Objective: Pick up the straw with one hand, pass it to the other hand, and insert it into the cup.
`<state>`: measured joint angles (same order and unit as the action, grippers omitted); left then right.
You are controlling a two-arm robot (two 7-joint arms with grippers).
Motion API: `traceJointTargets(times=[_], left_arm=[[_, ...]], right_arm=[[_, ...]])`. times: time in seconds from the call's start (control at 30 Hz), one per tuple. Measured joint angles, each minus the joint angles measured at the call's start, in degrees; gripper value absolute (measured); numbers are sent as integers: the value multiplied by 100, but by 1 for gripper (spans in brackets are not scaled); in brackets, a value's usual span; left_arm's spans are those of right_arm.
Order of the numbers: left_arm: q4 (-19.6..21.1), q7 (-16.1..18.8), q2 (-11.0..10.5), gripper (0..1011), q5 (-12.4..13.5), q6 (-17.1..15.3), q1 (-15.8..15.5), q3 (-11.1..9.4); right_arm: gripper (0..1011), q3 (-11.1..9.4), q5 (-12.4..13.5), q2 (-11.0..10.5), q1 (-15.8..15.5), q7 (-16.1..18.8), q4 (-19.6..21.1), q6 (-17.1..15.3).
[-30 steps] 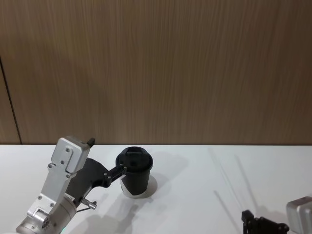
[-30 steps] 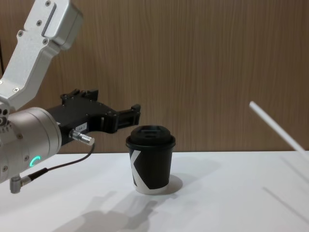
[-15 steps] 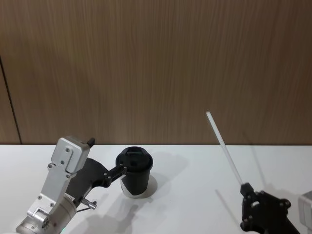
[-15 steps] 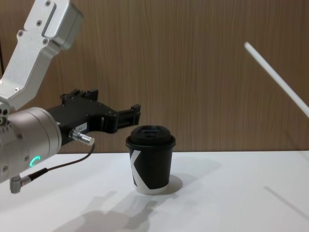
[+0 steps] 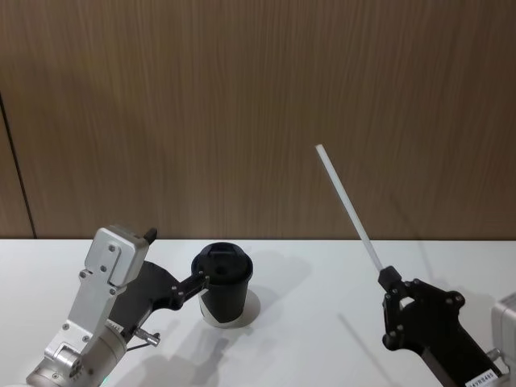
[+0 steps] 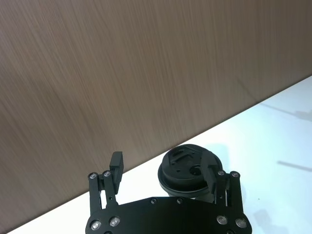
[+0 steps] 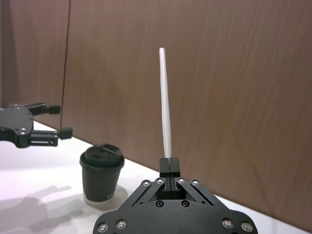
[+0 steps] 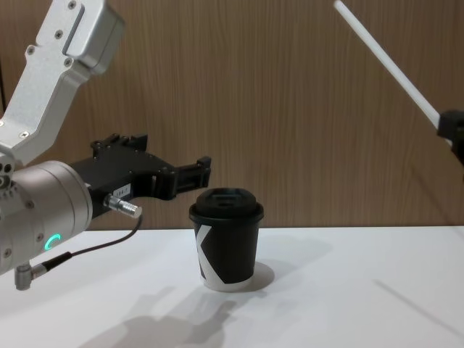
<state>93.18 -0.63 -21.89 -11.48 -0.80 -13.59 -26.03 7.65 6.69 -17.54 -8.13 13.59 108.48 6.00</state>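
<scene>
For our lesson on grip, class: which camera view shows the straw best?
The right wrist view: the straw stands whole and close, its base pinched by the right hand. The head view shows it slanted, farther off; the chest view, running to the top edge.

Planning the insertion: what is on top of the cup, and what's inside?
A black lid with a small opening covers the cup; the inside is hidden. The straw is apart, in the right gripper.
</scene>
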Motion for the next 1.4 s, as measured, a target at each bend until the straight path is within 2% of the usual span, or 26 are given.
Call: traceJointTargets(times=[0.43,0.73,1.4], left_arm=[[0,0,0,1003,0,0,0,0],[0,0,0,1004,0,0,0,0],[0,0,0,1003,0,0,0,0]], right_arm=[[2,126,262,-41,382,358,-342,443],[2,189,427,-54,532,501,-510,648],[1,366,707,-91,744,748,-725,864]])
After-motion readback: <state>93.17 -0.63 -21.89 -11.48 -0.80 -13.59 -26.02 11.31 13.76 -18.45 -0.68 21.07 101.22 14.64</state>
